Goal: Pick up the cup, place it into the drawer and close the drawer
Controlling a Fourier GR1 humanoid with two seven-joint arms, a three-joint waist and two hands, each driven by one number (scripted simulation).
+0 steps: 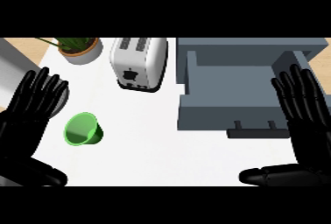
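One green cup (83,129) lay on the white table (155,148), tipped on its side with its open mouth facing up and toward the left of the head view. It sat in the left half of the table, just beside the left hand (29,113) and apart from it, below and to the left of the toaster.

One grey drawer (194,109) stood pulled open on the right side of the table, its inner floor bare and its dark handle (258,130) jutting from the front wall toward the lower edge. The cup was well apart from the drawer, outside it.

Two black hands showed. The left hand was at the left edge, fingers straight and spread, pointing up the view, holding nothing; its thumb lay low near the bottom left corner. The right hand (309,118) was at the right edge, over the drawer's right wall, fingers likewise straight and spread, holding nothing, with the thumb stretched left along the bottom.

One white toaster (139,63) with two slots stood near the top centre, between the plant and the drawer. One potted plant (81,48) in a pale pot stood at the top left.
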